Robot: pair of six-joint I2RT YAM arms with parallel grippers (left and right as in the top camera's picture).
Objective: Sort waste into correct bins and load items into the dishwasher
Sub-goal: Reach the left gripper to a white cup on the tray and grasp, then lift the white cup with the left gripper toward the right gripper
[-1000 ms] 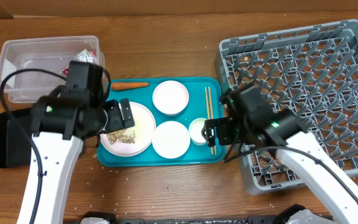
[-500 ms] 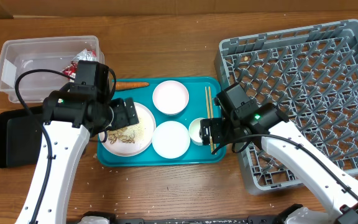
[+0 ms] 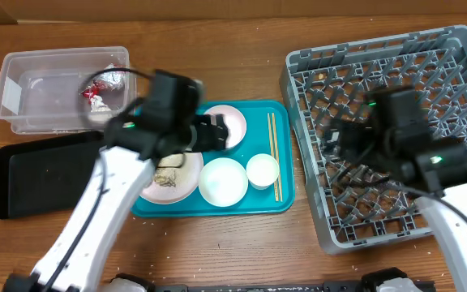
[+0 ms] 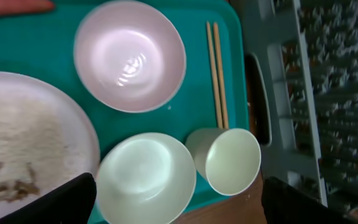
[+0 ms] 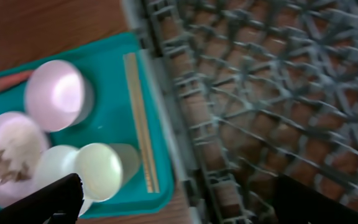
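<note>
step in hand (my reading): the left arm is choosing a dish off the teal tray (image 3: 258, 200) for the dish rack (image 3: 396, 89), which stands just right of the tray.

how to do it well:
- drop straight down on the upper bowl (image 4: 129, 55), one finger inside the rim and one outside.
- take the rim on the side away from the lower bowl (image 4: 145, 177) and the chopsticks (image 4: 216, 74), so neither gets nudged.
- lift clear of the rack's wall before swinging right.

pose:
- left gripper (image 3: 212, 132) hovers over the tray's far middle, above the upper bowl. the arm reaches in from the tray's near-left side, wrist pointing down. left fingers (image 4: 73, 199) are spread wide and empty.
- right gripper (image 3: 343, 142) hangs right of the tray, over the rack. right fingers (image 5: 48, 199) are spread and hold nothing.

where things lie:
- near edge of the tray: lower bowl and cup (image 4: 229, 160).
- right side: chopsticks.
- left side: plate (image 4: 23, 149) with scraps.
- far-left edge: carrot (image 4: 14, 5).
- beyond the far-left corner: clear tub (image 3: 39, 93) with the foil ball (image 3: 113, 79) and red wrapper (image 3: 96, 91).
- left of the tray: black tray (image 3: 39, 174).
</note>
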